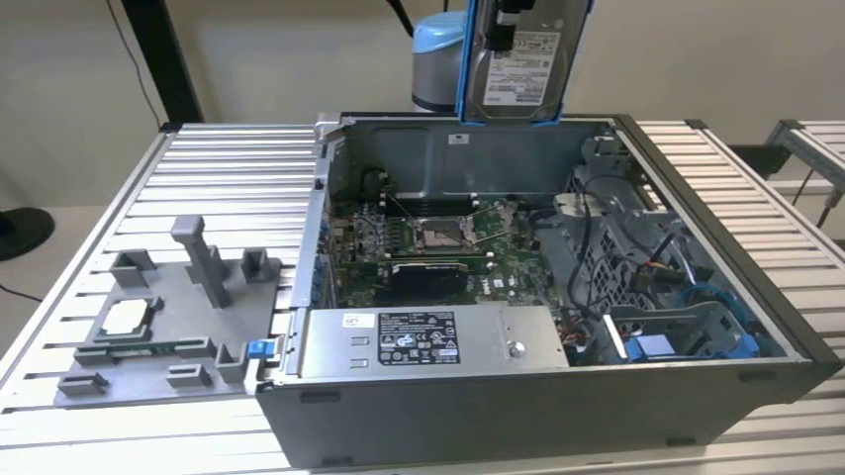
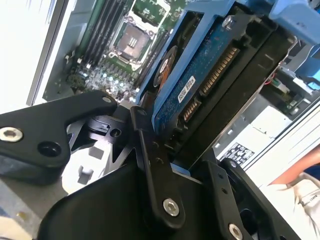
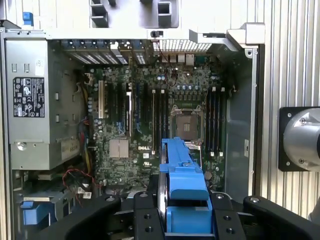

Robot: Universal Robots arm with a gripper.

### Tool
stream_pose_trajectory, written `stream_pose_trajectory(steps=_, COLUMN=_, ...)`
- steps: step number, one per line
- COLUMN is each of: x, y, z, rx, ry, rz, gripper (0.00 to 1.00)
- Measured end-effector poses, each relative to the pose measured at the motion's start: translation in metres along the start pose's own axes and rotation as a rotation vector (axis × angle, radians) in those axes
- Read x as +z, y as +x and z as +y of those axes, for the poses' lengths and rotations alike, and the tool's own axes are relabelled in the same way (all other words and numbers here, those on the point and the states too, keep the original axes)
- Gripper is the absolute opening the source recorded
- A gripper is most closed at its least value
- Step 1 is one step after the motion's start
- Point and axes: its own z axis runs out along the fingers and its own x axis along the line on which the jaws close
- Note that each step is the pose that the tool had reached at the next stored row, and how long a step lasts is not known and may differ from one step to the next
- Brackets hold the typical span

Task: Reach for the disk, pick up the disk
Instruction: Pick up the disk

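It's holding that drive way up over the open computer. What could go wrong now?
The gripper clamps the disk near one end only, so it could slip or tilt in the grip. It hangs above the open case; a drop would likely hit the motherboard and its bare processor socket.

Robotics lab bench: slatted aluminium table (image 1: 198, 158), opened desktop computer case (image 1: 528, 396), grey 3D-printed fixture plate (image 1: 158, 327), arm base (image 1: 436, 59), bare walls.
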Motion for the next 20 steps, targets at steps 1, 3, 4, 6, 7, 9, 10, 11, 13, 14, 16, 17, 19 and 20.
stream_pose_trajectory(steps=1, x=0.0, y=0.0, z=-0.0019, rx=0.0, ry=0.0, rz=0.0, gripper=0.0)
stream_pose_trajectory(steps=3, x=-0.0001, y=-0.0001, z=-0.0054, rx=0.0, ry=0.0, rz=-0.0001, gripper=0.0)
stream_pose_trajectory(steps=4, x=-0.0001, y=-0.0002, z=-0.0071, rx=0.0, ry=0.0, rz=-0.0001, gripper=0.0)
stream_pose_trajectory(steps=6, x=-0.0002, y=-0.0003, z=-0.0107, rx=0.0, ry=0.0, rz=0.0, gripper=0.0)
stream_pose_trajectory(steps=7, x=-0.0003, y=-0.0003, z=-0.0127, rx=0.0, ry=-0.0001, rz=0.0001, gripper=0.0)
stream_pose_trajectory(steps=9, x=-0.0003, y=-0.0003, z=-0.0171, rx=0.0, ry=0.0, rz=0.0, gripper=0.0)
stream_pose_trajectory(steps=10, x=-0.0004, y=-0.0003, z=-0.0192, rx=0.0, ry=-0.0001, rz=0.0, gripper=0.0)
stream_pose_trajectory(steps=11, x=-0.0005, y=-0.0003, z=-0.0216, rx=0.0, ry=-0.0001, rz=0.0, gripper=0.0)
stream_pose_trajectory(steps=13, x=-0.0006, y=-0.0003, z=-0.0266, rx=0.0, ry=-0.0002, rz=0.0, gripper=0.0)
stream_pose_trajectory(steps=14, x=-0.0006, y=-0.0003, z=-0.0293, rx=0.0, ry=-0.0003, rz=0.0, gripper=0.0)
stream_pose_trajectory(steps=16, x=-0.0007, y=-0.0002, z=-0.0343, rx=0.0, ry=-0.0004, rz=0.0, gripper=0.0)
stream_pose_trajectory(steps=17, x=-0.0008, y=-0.0002, z=-0.0368, rx=0.0, ry=-0.0005, rz=-0.0001, gripper=0.0)
stream_pose_trajectory(steps=19, x=-0.0009, y=-0.0002, z=-0.042, rx=0.0, ry=-0.0006, rz=0.0, gripper=0.0)
stream_pose_trajectory(steps=20, x=-0.0009, y=-0.0002, z=-0.0444, rx=0.0, ry=-0.0007, rz=0.0, gripper=0.0)
